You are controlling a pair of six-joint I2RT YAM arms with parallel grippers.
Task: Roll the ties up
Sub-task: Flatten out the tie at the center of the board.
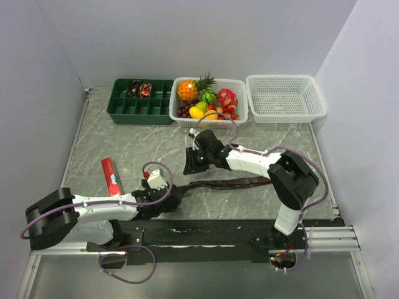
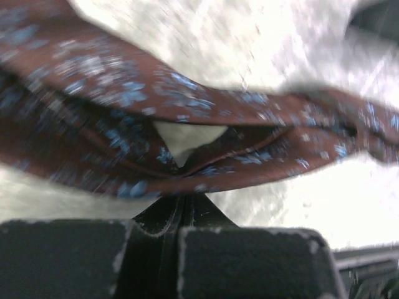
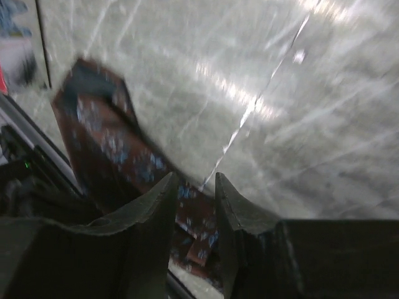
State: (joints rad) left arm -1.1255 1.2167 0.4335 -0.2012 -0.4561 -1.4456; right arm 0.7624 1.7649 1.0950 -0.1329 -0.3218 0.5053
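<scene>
Left end effector [image 2: 181,202] — pinched blue-flecked tie [image 2: 124,93]

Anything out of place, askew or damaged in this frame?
A red flat packet lies slanted on the table, left of the tie, and has no evident part in rolling. Nothing looks spilled or damaged.

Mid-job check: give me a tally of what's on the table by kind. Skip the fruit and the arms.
Flat tie: 1
Rolled ties, in the tray: 2
Green divided tray: 1
White baskets: 2
Red packet: 1
Total: 7
</scene>
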